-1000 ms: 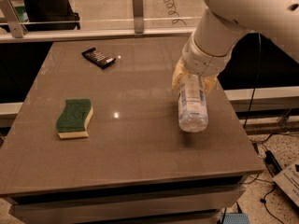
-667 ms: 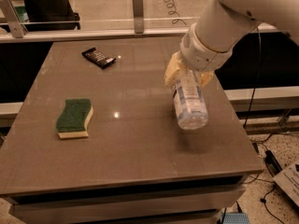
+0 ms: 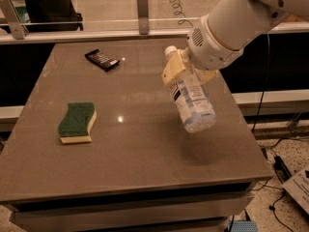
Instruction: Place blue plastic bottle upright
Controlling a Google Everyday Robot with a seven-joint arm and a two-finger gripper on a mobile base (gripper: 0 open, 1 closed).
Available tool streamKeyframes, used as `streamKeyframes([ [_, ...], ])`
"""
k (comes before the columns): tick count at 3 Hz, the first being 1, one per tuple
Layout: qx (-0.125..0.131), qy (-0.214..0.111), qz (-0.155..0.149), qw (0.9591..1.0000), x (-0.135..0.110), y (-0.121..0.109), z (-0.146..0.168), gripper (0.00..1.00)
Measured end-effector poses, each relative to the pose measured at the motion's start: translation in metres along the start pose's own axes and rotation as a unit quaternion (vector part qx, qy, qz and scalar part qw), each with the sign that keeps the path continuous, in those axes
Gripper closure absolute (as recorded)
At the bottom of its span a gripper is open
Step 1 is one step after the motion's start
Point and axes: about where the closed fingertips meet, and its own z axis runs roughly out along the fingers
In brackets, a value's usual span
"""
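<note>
sponge (image 3: 77,122): near left on the desk (image 3: 145,163).
bottle (image 3: 193,100): aloft over the desk's right side, tilted, cap up-left.
handling: I judge it light, thin-walled and slick; best gripped below the shoulder.
gripper (image 3: 186,74): jaws clamped on the bottle's upper body.
dark packet (image 3: 102,60): far left.

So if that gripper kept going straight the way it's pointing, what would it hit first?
Probably the bare table, left of the blue plastic bottle it grips; the gripper points down and leftward. Depth is hard to judge, but the green sponge looks off that line.
</note>
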Motion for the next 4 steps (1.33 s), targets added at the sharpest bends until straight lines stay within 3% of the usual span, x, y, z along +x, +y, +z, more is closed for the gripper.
streamKeyframes([
  [1,0.000,0.000,0.000,1.0000,0.000,0.000,0.000,1.00],
  [2,-0.004,0.036,-0.036,0.9987,0.007,-0.005,-0.004,1.00],
  [3,-0.001,0.118,-0.113,0.9866,0.028,-0.014,-0.019,1.00],
  [4,0.006,0.177,-0.184,0.9668,0.045,-0.023,-0.033,1.00],
])
